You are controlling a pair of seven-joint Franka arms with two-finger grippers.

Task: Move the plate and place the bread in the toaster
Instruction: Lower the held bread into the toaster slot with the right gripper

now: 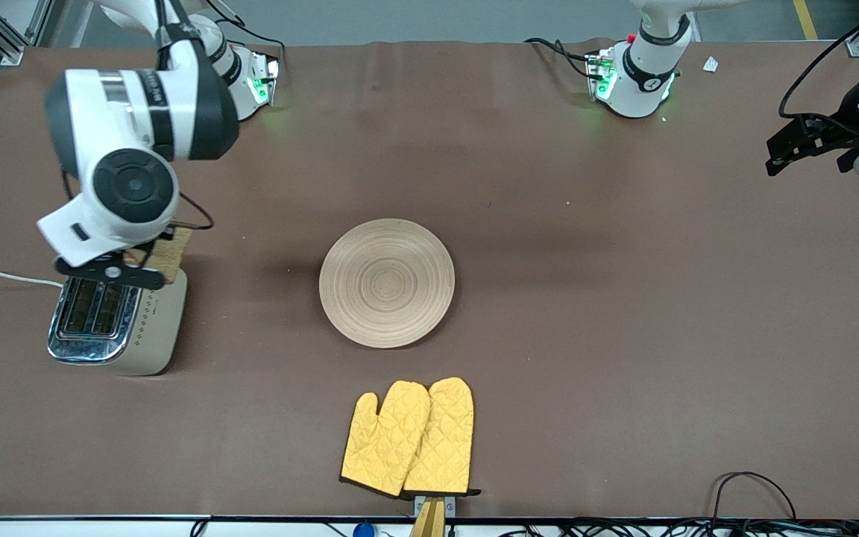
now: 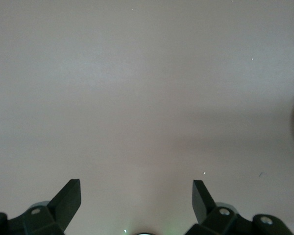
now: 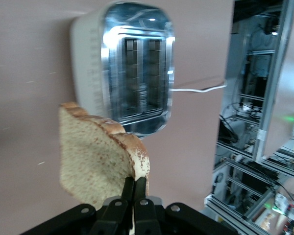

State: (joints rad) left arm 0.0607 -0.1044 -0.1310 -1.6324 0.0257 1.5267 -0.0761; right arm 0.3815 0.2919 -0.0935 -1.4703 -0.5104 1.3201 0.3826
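The light wooden plate (image 1: 387,283) lies flat at the table's middle. The cream toaster (image 1: 112,321) stands at the right arm's end of the table, its two slots uncovered; it also shows in the right wrist view (image 3: 127,68). My right gripper (image 1: 139,262) hangs just over the toaster's end that is farther from the front camera, and in its wrist view (image 3: 134,185) it is shut on the crust edge of the brown bread slice (image 3: 98,156), which it holds upright; the slice also shows in the front view (image 1: 171,253). My left gripper (image 1: 778,153) waits open and empty over the left arm's end of the table, its wrist view (image 2: 136,190) showing bare table.
Two yellow oven mitts (image 1: 411,436) lie nearer to the front camera than the plate. The toaster's white cord (image 1: 4,277) runs off the table's edge at the right arm's end. Brown tabletop (image 1: 623,298) spreads between the plate and the left arm's end.
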